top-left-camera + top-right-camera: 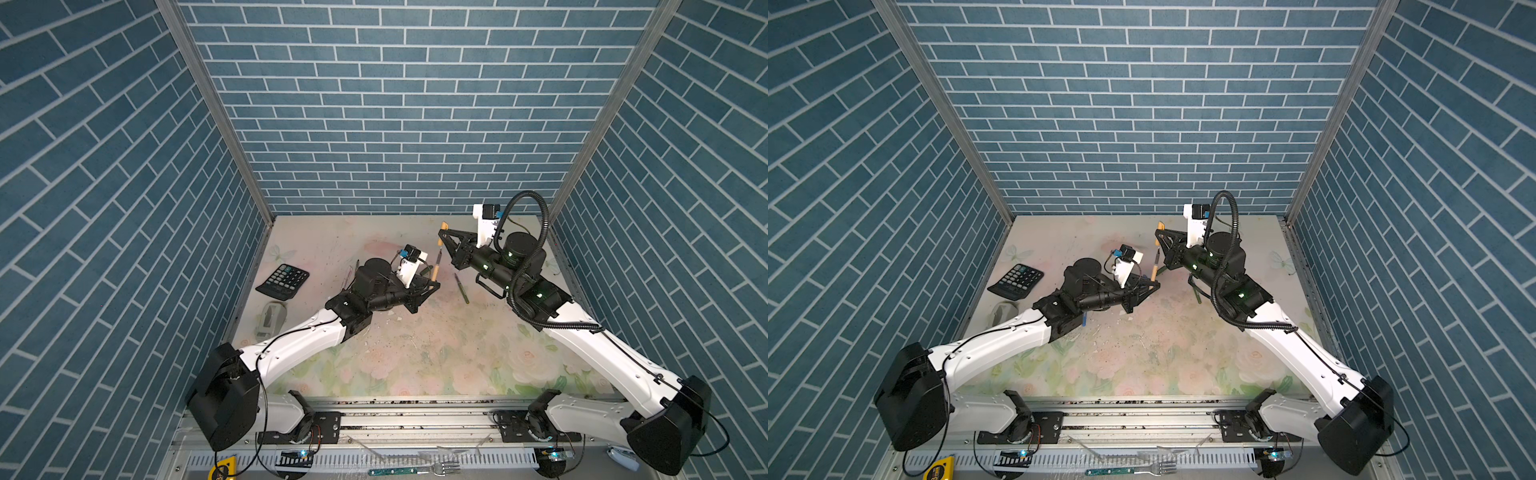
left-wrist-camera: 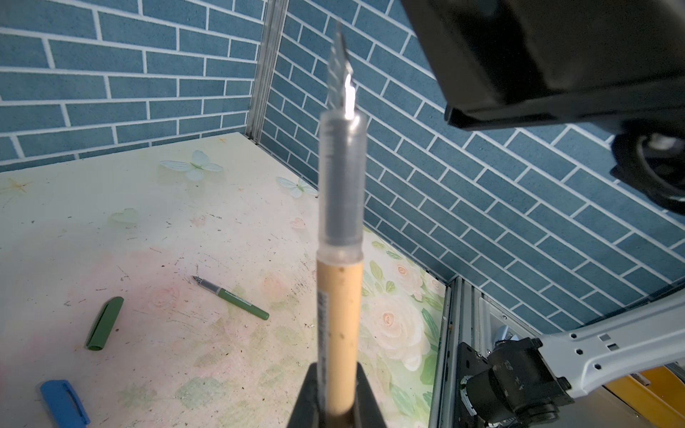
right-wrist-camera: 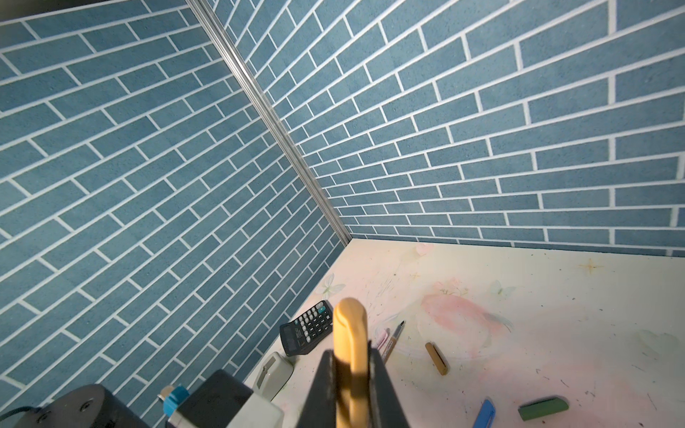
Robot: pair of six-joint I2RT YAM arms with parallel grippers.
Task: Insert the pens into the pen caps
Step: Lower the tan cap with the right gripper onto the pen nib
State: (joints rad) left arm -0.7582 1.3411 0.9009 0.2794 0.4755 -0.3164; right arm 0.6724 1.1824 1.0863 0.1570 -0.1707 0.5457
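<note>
My left gripper (image 1: 434, 285) (image 2: 339, 405) is shut on the lower barrel of a gold pen (image 1: 436, 267) (image 1: 1155, 268) (image 2: 339, 296), whose dark tip points up and toward the back wall. My right gripper (image 1: 440, 237) (image 3: 352, 374) is shut on a gold pen cap (image 1: 444, 226) (image 1: 1160, 226) (image 3: 350, 329), held a short way beyond the pen's tip and apart from it. On the table lie a green pen (image 1: 462, 288) (image 2: 231, 298), a green cap (image 2: 105, 323) (image 3: 543, 407), a blue cap (image 2: 63, 404) (image 3: 484, 413), a second gold cap (image 3: 437, 358) and another gold pen (image 3: 393, 339).
A black calculator (image 1: 283, 281) (image 3: 307, 328) and a grey stapler-like device (image 1: 272, 318) (image 3: 274, 374) sit near the left wall. A teal-handled fork (image 1: 415, 470) lies on the front rail. Brick walls close in the back and both sides.
</note>
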